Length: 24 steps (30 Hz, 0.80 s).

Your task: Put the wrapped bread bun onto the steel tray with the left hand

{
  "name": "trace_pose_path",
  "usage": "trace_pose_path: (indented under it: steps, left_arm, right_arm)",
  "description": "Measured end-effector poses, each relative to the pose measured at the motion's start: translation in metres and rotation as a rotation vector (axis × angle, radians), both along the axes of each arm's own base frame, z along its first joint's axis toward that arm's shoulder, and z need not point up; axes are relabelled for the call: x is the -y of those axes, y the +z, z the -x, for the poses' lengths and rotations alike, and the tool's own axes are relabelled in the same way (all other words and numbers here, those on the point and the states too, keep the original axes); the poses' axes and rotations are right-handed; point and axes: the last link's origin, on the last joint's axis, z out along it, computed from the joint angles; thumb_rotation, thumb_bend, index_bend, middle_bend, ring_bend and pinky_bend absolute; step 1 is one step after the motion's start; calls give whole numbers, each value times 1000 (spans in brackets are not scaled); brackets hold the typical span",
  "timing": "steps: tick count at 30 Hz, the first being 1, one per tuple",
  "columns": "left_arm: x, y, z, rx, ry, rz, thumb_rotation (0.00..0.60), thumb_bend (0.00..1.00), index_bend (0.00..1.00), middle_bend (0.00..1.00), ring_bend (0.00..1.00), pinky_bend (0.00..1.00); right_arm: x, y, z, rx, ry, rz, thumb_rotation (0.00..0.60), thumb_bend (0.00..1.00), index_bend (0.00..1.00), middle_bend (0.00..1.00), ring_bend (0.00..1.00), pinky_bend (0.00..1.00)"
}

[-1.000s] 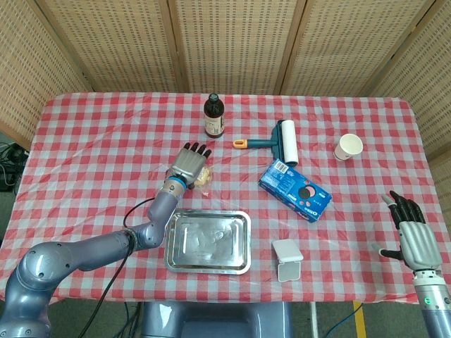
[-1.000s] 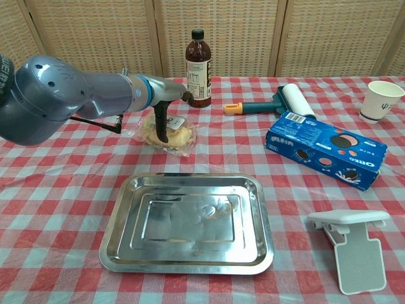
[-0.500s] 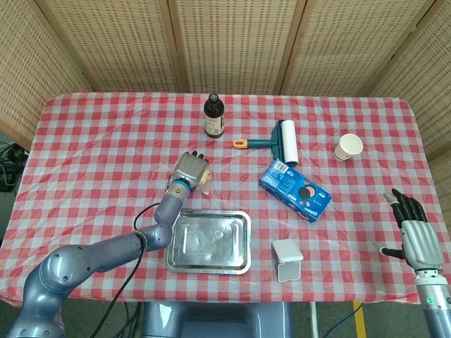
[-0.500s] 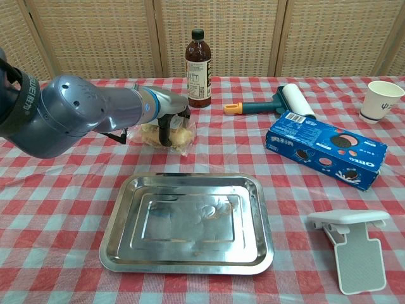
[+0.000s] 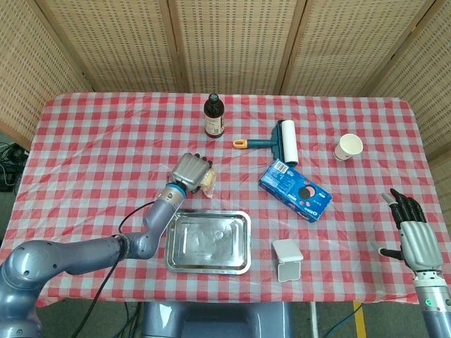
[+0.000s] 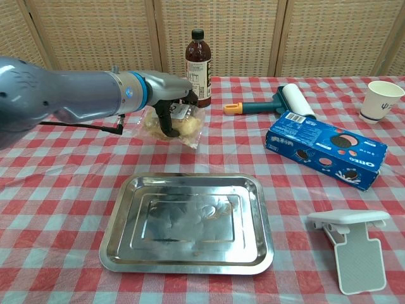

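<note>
Gripping one wrapped bread bun (image 6: 179, 124), left hand (image 6: 169, 101), one steel tray (image 6: 187, 255), right hand (image 5: 416, 236) released

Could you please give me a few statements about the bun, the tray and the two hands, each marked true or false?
1. The left robot hand grips the clear-wrapped bread bun. True.
2. The bun lies on the rectangular steel tray. False: it is held behind the tray, which holds nothing.
3. The right robot hand holds the white paper cup. False: it is open, far from the cup.
4. The dark glass bottle stands upright behind the bun. True.
</note>
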Motion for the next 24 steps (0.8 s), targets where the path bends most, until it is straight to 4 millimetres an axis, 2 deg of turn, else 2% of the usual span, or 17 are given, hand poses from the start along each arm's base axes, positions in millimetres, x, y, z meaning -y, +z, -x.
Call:
trace_pose_path:
  steps: [4,10,15,21,24]
  left_arm:
    - [28,18,2,16,-60,49,600,448,461,270,247,393]
    - [67,40,24,30,-110,104,600,448,455,268,247,393]
    - [95,35,46,36,-102,172,600,447,445,260,247,393]
    - [110,31,49,84,-100,221,600,444,422,230,235,380]
    - [116,28,49,109,-98,245,600,414,372,163,166,327]
  right_arm:
    - [0,-2,-1,-4,-2,-8,600,0,0,0,0,0]
    - [-1,0,-4,2,7,2,600,0,0,0,0,0]
    - [-5,1,-10,5,28,5,600,0,0,0,0,0]
    - [-8,0,-14,-1,42,-2,600,0,0,0,0,0]
    - [-9,0,-14,-1,44,-3,600,0,0,0,0,0]
